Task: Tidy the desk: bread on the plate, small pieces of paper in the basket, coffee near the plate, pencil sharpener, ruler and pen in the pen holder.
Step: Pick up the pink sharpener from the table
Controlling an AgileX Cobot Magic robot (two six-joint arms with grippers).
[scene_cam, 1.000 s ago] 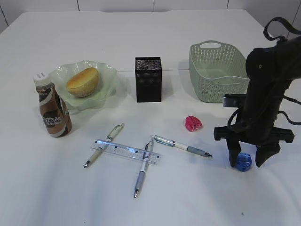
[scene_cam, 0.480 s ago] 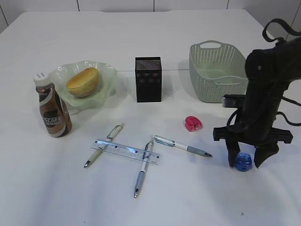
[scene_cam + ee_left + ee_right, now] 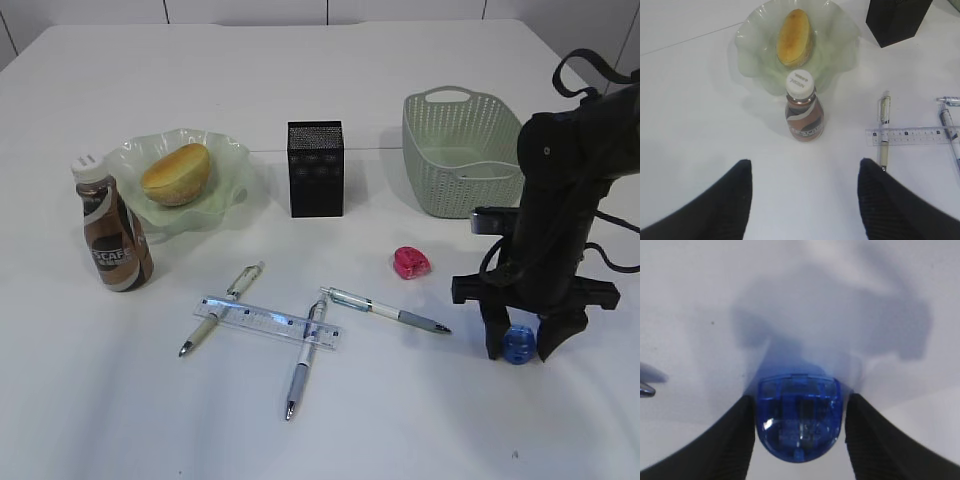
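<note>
A blue pencil sharpener (image 3: 517, 345) (image 3: 799, 416) lies on the desk (image 3: 400, 420) between the fingers of my right gripper (image 3: 521, 352) (image 3: 800, 397). The jaws are open and stand close on both sides of it, a sliver of gap showing on the right. A pink pencil sharpener (image 3: 411, 262) lies nearby. The clear ruler (image 3: 270, 321) rests across two pens (image 3: 222, 307) (image 3: 305, 357); a third pen (image 3: 385, 310) lies apart. Bread (image 3: 176, 173) sits on the plate (image 3: 225, 175), coffee (image 3: 112, 235) beside it. My left gripper (image 3: 805, 167) hangs open over bare desk. The small pieces of paper are out of view.
The black pen holder (image 3: 315, 168) stands at the middle back. The green basket (image 3: 462, 150) is at the back right, just behind my right arm. In the left wrist view the coffee (image 3: 804, 114) and plate (image 3: 840, 55) lie ahead, the ruler (image 3: 912, 136) to the right.
My right gripper has sunk a little and its fingers have drawn in closer round the blue pencil sharpener. Nothing else has moved.
</note>
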